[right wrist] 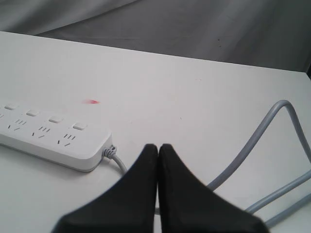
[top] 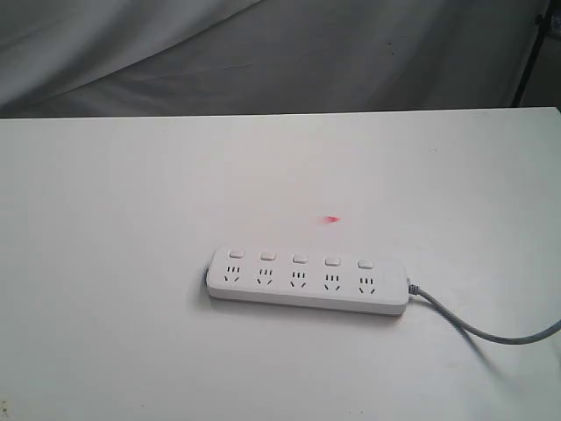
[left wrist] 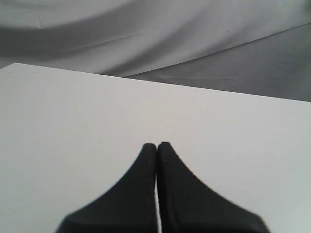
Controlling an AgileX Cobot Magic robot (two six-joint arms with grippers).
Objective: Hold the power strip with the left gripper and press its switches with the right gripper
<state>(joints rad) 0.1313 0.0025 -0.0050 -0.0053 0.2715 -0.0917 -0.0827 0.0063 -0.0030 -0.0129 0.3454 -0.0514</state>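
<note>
The white power strip (top: 307, 281) lies flat on the white table (top: 131, 219), five outlets and five switches in a row, its grey cord (top: 491, 331) trailing off to the right. Neither gripper shows in the exterior view. In the right wrist view my right gripper (right wrist: 158, 145) is shut and empty, hovering over the cord (right wrist: 252, 141) just off the cord end of the power strip (right wrist: 53, 141). My left gripper (left wrist: 157, 144) is shut on nothing above bare table, with no strip in its view.
A small red mark (top: 331, 219) sits on the table just behind the strip. Grey cloth (top: 263, 53) hangs behind the table's far edge. A dark stand leg (top: 530, 53) rises at the back right corner.
</note>
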